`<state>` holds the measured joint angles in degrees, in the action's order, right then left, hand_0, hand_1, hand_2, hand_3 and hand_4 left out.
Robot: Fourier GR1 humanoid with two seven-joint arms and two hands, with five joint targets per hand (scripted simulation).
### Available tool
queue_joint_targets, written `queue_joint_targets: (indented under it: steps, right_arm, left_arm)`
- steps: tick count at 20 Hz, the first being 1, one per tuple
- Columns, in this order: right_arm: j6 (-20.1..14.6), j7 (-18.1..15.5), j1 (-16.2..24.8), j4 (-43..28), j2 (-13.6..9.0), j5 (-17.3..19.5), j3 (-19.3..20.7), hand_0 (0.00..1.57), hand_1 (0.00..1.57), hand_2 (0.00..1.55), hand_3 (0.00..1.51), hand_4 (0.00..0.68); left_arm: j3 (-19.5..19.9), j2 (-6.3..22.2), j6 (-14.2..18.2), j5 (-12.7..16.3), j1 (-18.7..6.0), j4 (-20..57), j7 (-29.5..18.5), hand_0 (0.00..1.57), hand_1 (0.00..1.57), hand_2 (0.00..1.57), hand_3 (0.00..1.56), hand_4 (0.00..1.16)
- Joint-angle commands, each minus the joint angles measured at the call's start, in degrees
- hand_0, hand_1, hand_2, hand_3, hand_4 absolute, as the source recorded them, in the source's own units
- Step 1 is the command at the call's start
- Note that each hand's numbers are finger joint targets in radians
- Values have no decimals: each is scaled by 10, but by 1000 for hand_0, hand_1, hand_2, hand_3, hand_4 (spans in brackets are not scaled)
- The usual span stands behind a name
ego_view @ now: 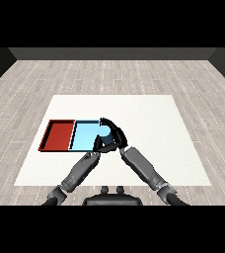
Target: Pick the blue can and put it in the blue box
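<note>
The right robot hand (115, 134) curls over the light blue tray (83, 137) at its 3 o'clock edge; whether it holds anything, I cannot tell.

The two black hands meet over the right end of the shallow light blue tray (83, 137), covering its right wall and near right corner, so that part of the tray cannot be seen. The right hand (115, 134) arches over this spot and the left hand (100, 144) lies just under it; their dark fingers overlap, and whether either hand curls round anything cannot be told. A small patch of blue shows between them; this is the blue can. No other can shows clearly anywhere. Both grey forearms run out of view at the bottom, behind the dark band.
</note>
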<state>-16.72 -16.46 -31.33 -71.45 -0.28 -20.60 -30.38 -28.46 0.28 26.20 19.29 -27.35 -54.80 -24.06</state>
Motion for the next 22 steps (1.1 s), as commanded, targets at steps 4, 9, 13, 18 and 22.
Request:
queue_joint_targets:
  steps: [4, 9, 13, 18, 22]
  right_arm:
    - [20, -3, 45, -28, 3, -1, 19, 0, 0, 0, 0, 0]
    - [58, 55, 51, -95, -27, 9, 67, 0, 0, 0, 0, 0]
    - [77, 54, 66, -115, -31, -2, 106, 0, 0, 0, 0, 0]
    - [59, 38, 177, -238, -64, 8, 116, 0, 0, 0, 0, 0]
    - [61, 47, 225, -303, -75, -14, 149, 0, 0, 0, 0, 0]
  left_arm:
    - [-19, -3, 28, -12, -1, -10, 12, 1571, 1571, 1571, 1504, 1134]
    - [28, -3, -5, -37, -1, 51, -29, 1571, 1571, 1571, 1503, 1133]
    - [59, 15, -15, -57, -3, 15, 7, 1571, 1571, 1571, 1503, 1128]
    - [46, -1, 10, -90, 13, 34, -14, 1571, 1571, 1571, 1493, 1126]
    - [69, 39, -15, -92, 8, 8, 29, 1571, 1571, 1571, 1489, 1121]
